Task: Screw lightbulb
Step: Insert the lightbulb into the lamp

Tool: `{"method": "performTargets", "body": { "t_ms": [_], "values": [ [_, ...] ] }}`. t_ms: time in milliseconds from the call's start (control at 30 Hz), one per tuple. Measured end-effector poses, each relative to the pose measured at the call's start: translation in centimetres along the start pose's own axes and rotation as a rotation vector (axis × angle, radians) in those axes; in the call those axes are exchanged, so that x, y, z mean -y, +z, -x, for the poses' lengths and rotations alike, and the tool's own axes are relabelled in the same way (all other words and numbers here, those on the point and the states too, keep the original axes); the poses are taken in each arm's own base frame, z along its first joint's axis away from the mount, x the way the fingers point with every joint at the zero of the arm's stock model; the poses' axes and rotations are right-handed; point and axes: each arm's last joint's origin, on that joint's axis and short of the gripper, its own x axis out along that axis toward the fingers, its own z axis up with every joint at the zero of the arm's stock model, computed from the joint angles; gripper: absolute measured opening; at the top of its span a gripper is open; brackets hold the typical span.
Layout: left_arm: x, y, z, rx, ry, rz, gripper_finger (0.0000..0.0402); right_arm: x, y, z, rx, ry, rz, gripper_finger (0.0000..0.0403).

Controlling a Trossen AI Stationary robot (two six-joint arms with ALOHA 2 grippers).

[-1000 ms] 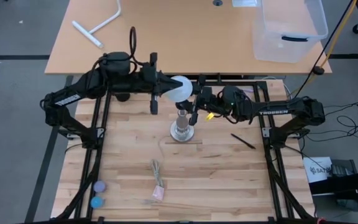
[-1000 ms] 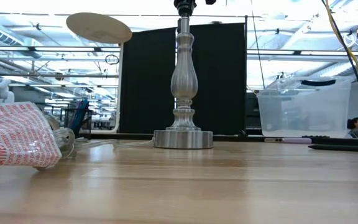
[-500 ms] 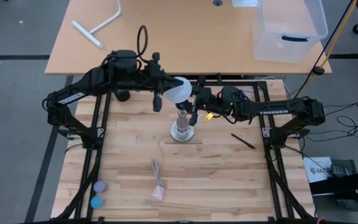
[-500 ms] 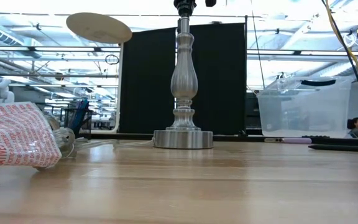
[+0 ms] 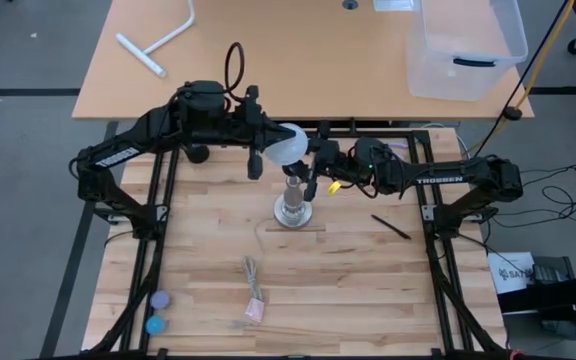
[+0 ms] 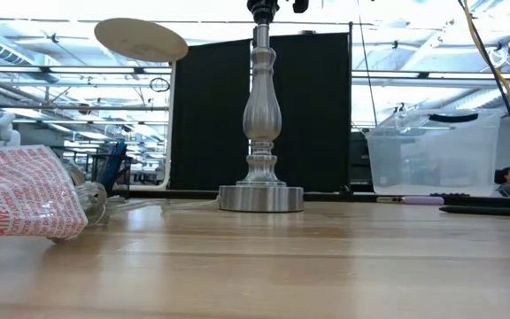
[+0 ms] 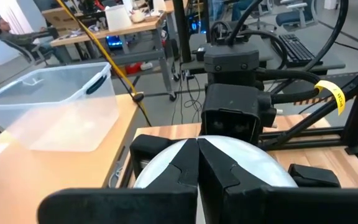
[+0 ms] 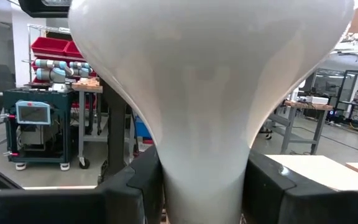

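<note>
The left gripper [image 5: 268,150] is shut over the lightbulb [image 5: 288,146] without gripping it, its two dark fingers [image 7: 185,168] lying across the round white globe and meeting over it in the left wrist view. The bulb hangs directly above the lamp post [image 5: 294,193], which stands upright on its round base on the wooden table [image 5: 368,290]. The right gripper [image 5: 313,172] comes in from the other side and sits at the bulb's neck, where its fingers [image 8: 132,186] flank the tapering white stem; it appears clamped around the neck, just above the socket [image 6: 262,9] at the top of the post.

The bulb is likely light and smooth, with a thin shell that would crack under a hard squeeze. The globe gives a wide, rounded surface that can slip between flat fingers, so a gentle, centred hold across its widest part suits turning it. The neck is narrower and probably stiffer, a good place to steady it while the screw base finds the thread. Tilting it would risk cross-threading, so it should stay in line with the post.
</note>
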Motion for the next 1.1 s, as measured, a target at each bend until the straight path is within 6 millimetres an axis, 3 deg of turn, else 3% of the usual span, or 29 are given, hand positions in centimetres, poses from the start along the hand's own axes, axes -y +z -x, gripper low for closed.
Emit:
{"method": "performTargets", "body": {
  "t_ms": [333, 600, 1100],
  "values": [
    [0.0, -0.6, -1.5, -0.026, -0.003, 0.017, 0.0, 0.0, -0.1, 0.0, -0.011, 0.0, -0.01, 0.0158],
    [0.0, -0.6, -1.6, -0.028, -0.003, 0.019, 0.0, -0.1, 0.0, 0.2, -0.028, 0.006, -0.007, 0.0174],
    [-0.1, -0.7, -1.7, -0.025, 0.002, 0.029, 0.0, -0.5, 2.7, 2.9, -0.086, -0.01, 0.007, 0.0235]
  ]
}}
